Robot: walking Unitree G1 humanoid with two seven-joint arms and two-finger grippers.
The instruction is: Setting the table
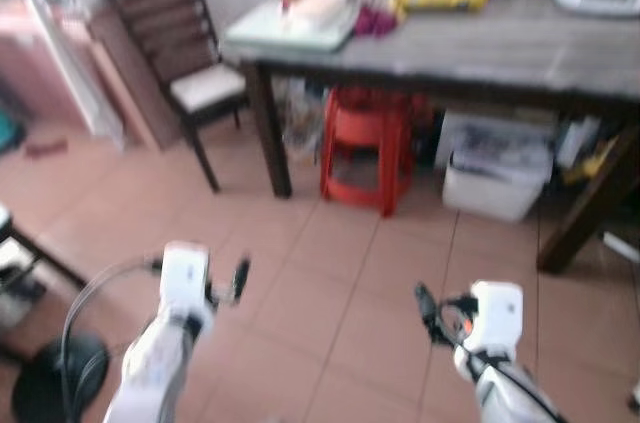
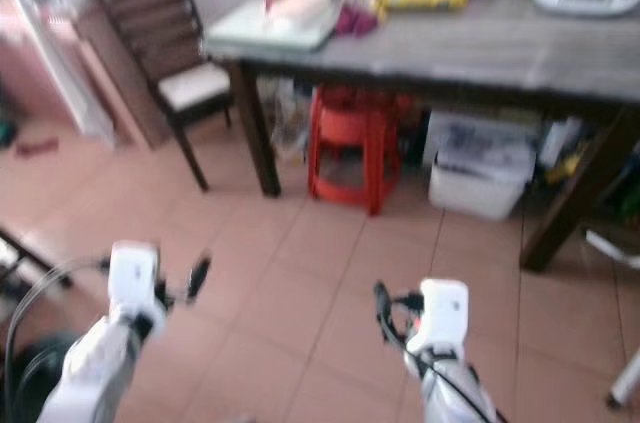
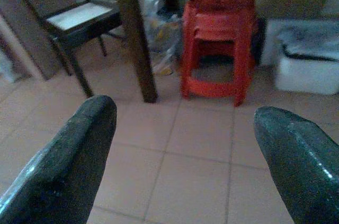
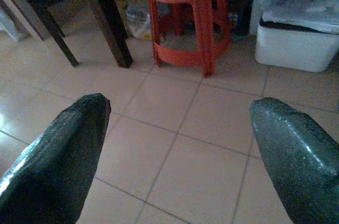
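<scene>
A: Tiled floor [image 1: 330, 273] ahead; dark table [image 1: 500, 53] with cluttered tray [image 1: 300, 18] beyond.

B: Left gripper [image 3: 180, 144], right gripper [image 4: 177, 144] spread, empty. You walk closer, skirt red stool [image 1: 365, 148].

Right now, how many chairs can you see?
1. A dark wooden chair with a pale seat stands at the table's left end. Red plastic stools, stacked, sit under the table; more chairs may be hidden behind it.

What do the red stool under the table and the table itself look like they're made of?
The red stool looks like molded plastic: uniform color, faint sheen, rounded one-piece legs, seemingly several stacked. The table appears to be dark wood with a matte grey-brown top and square legs, though the blur leaves the finish uncertain.
</scene>
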